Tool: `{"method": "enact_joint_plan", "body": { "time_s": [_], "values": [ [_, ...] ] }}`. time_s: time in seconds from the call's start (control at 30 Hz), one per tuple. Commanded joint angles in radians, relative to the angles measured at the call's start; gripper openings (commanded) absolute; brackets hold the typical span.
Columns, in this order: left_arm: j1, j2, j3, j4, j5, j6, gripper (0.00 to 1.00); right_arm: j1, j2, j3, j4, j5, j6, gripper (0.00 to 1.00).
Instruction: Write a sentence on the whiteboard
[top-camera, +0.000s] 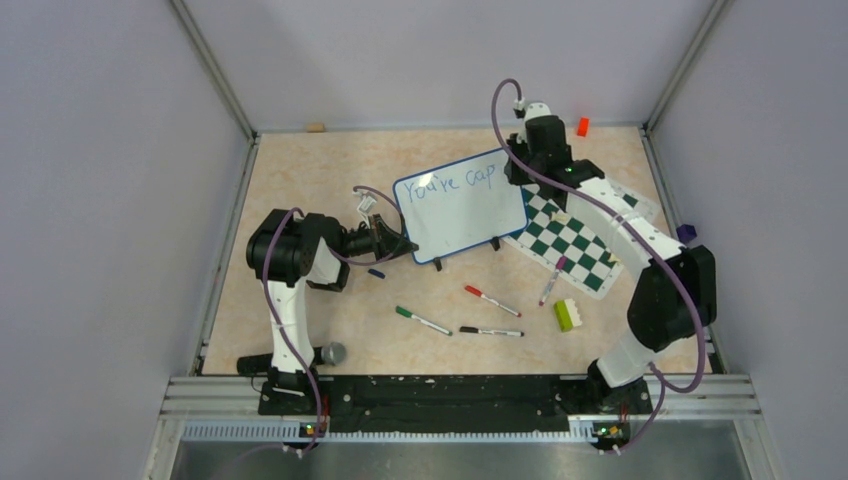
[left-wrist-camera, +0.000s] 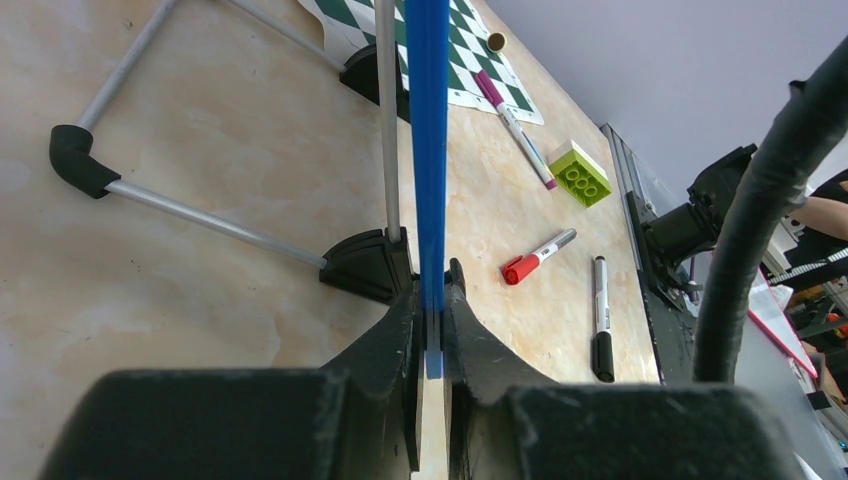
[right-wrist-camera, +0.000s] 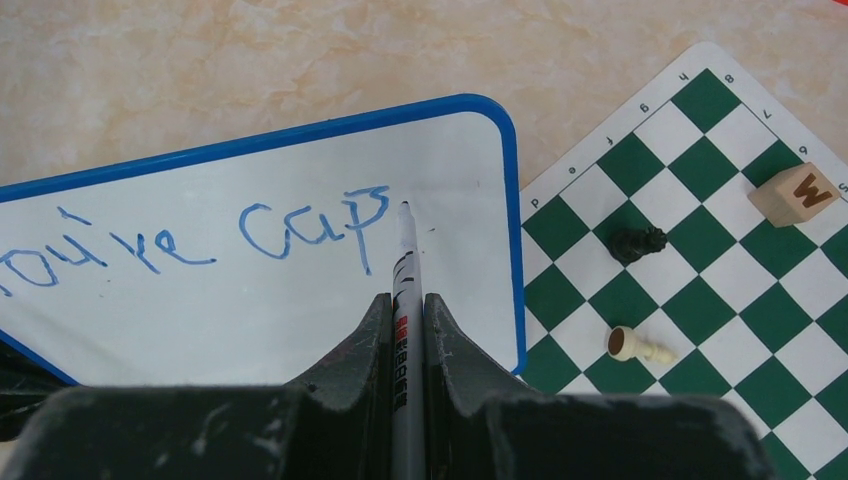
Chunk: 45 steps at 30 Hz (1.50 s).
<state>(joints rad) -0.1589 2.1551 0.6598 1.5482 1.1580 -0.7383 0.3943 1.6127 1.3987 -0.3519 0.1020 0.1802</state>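
Note:
The whiteboard (top-camera: 462, 215), glossy white in a thin blue frame, stands tilted on black feet at mid-table. The sentence (top-camera: 447, 181) reads "You're cap" in blue along its top. My left gripper (top-camera: 403, 245) is shut on the whiteboard's left edge; in the left wrist view the blue frame (left-wrist-camera: 428, 150) runs edge-on between the fingers of the left gripper (left-wrist-camera: 430, 300). My right gripper (top-camera: 520, 166) is at the board's upper right corner. In the right wrist view the right gripper (right-wrist-camera: 405, 305) is shut on a marker (right-wrist-camera: 404, 255), its tip just right of the "p" of the sentence (right-wrist-camera: 310, 225).
A green-and-white chess mat (top-camera: 578, 248) lies right of the board, with a black piece (right-wrist-camera: 638, 242), a white pawn (right-wrist-camera: 640, 346) and a lettered wooden cube (right-wrist-camera: 795, 193). Red (top-camera: 492, 300), green (top-camera: 423, 320) and black (top-camera: 490, 331) markers and a green brick (top-camera: 568, 314) lie in front.

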Motion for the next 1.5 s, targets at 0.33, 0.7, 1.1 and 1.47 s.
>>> {"method": "enact_joint_plan", "body": {
  "time_s": [0.33, 0.7, 1.1, 1.47],
  "values": [
    [-0.002, -0.031, -0.010, 0.072, 0.049, 0.016, 0.05, -0.015, 0.040, 0.030, 0.038, -0.004, 0.014, 0.00],
    [-0.002, -0.030, -0.009, 0.072, 0.051, 0.015, 0.05, -0.016, 0.076, 0.071, 0.038, -0.064, 0.019, 0.00],
    [-0.001, -0.034, -0.012, 0.072, 0.050, 0.015, 0.05, -0.017, 0.060, 0.026, 0.012, -0.098, 0.015, 0.00],
    [-0.001, -0.032, -0.011, 0.071, 0.050, 0.016, 0.05, -0.017, 0.059, 0.015, -0.024, -0.075, -0.003, 0.00]
  ]
}}
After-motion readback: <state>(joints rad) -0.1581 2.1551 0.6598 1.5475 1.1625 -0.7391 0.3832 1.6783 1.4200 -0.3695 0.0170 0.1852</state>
